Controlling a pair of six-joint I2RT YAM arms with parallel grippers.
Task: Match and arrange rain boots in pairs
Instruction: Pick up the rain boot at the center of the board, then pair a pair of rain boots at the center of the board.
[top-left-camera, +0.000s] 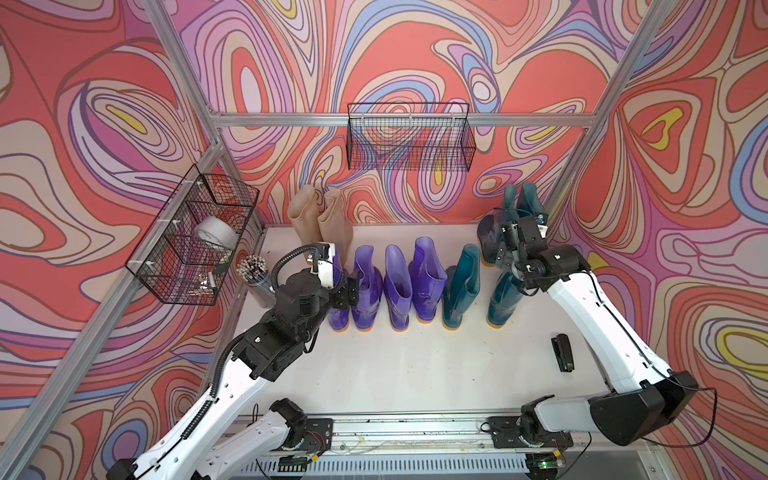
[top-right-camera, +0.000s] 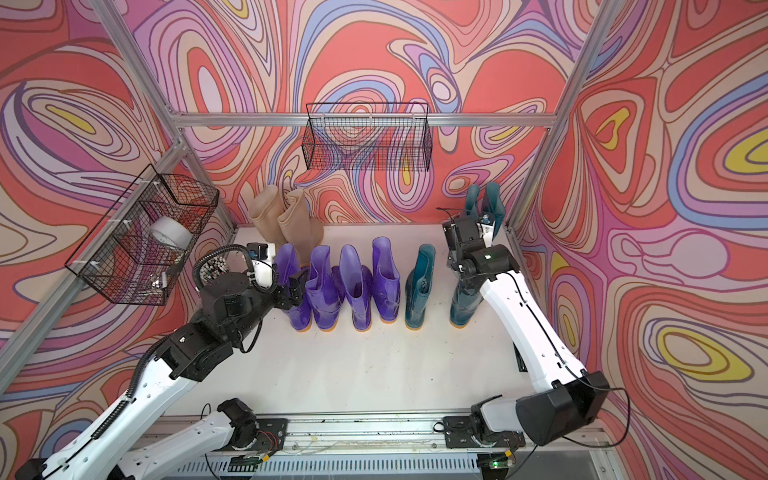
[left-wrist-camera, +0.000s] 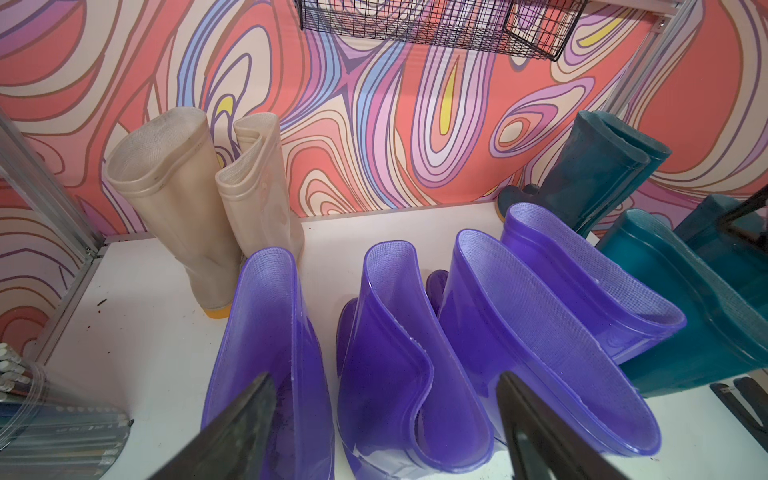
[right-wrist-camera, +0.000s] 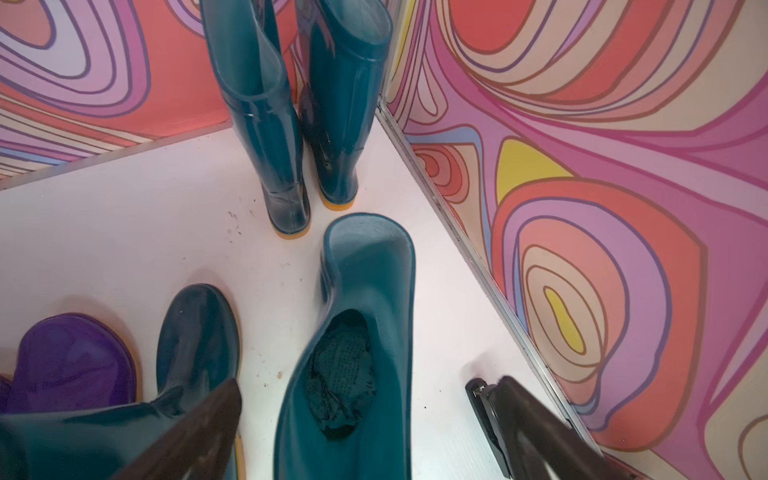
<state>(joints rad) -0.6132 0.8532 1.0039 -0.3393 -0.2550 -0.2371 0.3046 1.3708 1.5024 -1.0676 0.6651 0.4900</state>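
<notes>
Ten rain boots (top-left-camera: 426, 270) stand on the tabletop (top-left-camera: 415, 374), beige pair (top-left-camera: 320, 220) at back left, four purple boots (top-left-camera: 397, 286) mid-frame, four teal boots (top-left-camera: 461, 286) at right, the nearer two gapped, so seemingly nearly done; left hand (left-wrist-camera: 386, 378) and right hand (right-wrist-camera: 370, 384) both released.

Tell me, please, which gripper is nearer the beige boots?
Left. The left gripper is at the purple boots by the beige boots; the right gripper is far off, above a teal boot.
</notes>
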